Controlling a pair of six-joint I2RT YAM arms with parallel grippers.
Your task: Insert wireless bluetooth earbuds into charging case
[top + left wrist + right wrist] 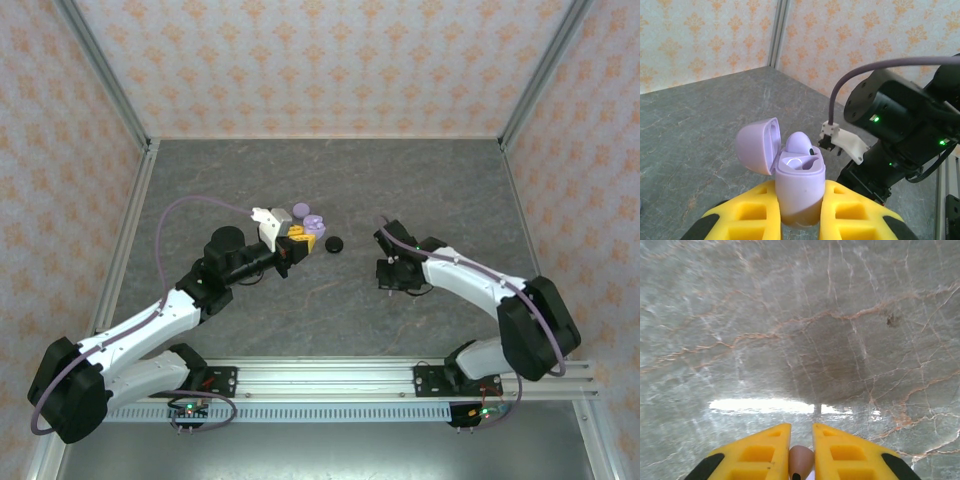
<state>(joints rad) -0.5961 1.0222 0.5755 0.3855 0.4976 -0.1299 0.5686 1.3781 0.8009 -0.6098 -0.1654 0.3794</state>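
Lavender case (800,185), lid open; apparently pinkish earbud (801,457).

Pink earbud (801,458): only a rounded tip shows, pinched between the yellow fingers (757,452) of the right gripper (801,432); the rest runs off the 6 o'clock edge.
Lavender case (799,170): its base is in view between the fingers of the left gripper (800,184), its rounded bottom just above the 6 o'clock edge.
Lavender earbud (800,141): its stem is sunk out of sight in the case.
Black piece (334,243): at 4 o'clock from the case, too small to name.
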